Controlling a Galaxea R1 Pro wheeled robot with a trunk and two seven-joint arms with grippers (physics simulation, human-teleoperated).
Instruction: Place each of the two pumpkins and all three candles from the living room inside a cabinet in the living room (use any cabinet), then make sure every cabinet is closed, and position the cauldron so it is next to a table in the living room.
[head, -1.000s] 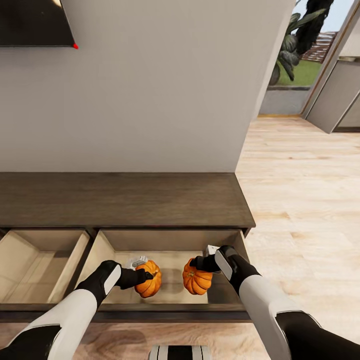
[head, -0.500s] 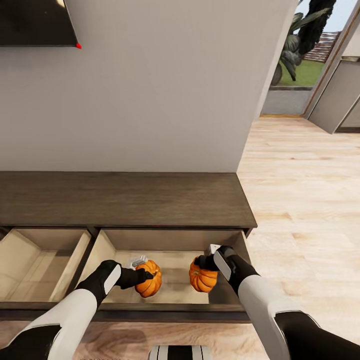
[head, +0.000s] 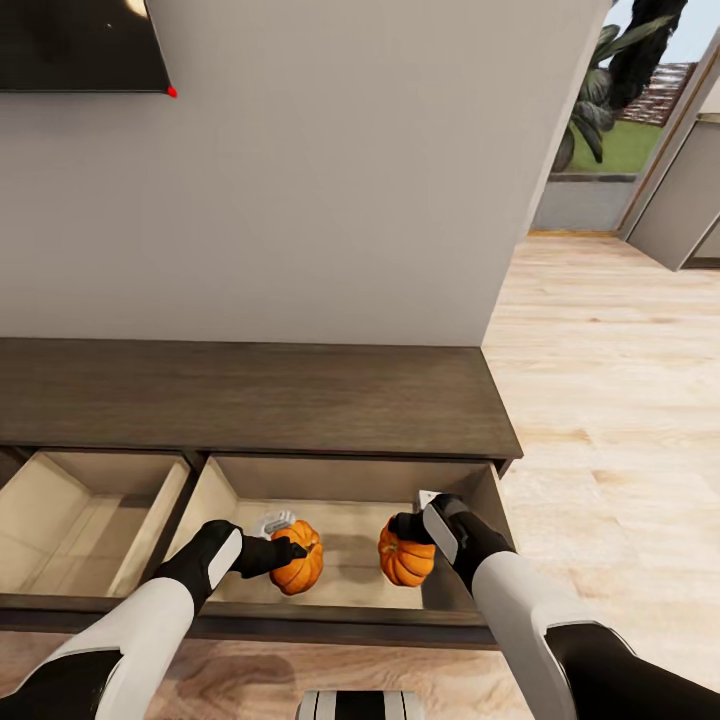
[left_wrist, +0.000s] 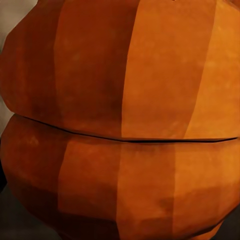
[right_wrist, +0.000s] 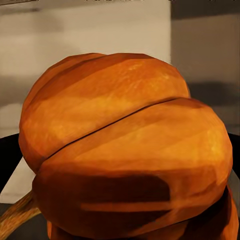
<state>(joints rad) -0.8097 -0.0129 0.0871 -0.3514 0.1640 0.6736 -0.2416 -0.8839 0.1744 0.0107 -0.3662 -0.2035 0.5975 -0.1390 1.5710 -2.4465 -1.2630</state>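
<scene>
A long, low, dark-brown cabinet (head: 250, 395) stands against a pale grey wall (head: 320, 180), with two of its drawers pulled out toward the robot. The right-hand drawer (head: 340, 545) has a light beige interior, and both arms reach down into it. The left pincer (head: 290, 549) is closed around a small ribbed orange pumpkin (head: 299, 565), held over the drawer floor near its front. The right pincer (head: 404, 527) grips a second orange pumpkin (head: 406, 560) to the right of the drawer's middle. The two pumpkins sit near each other but apart, with bare drawer floor between them. A small white object (head: 272, 523) lies on the drawer floor just behind the left pumpkin. The left-hand drawer (head: 85, 520) is open too. Light wooden floor (head: 620, 420) stretches off to the right. In the left wrist view, orange ribs (left_wrist: 125, 120) crowd the lens; in the right wrist view, the other pumpkin (right_wrist: 125, 145) is seen over the beige drawer floor.
</scene>
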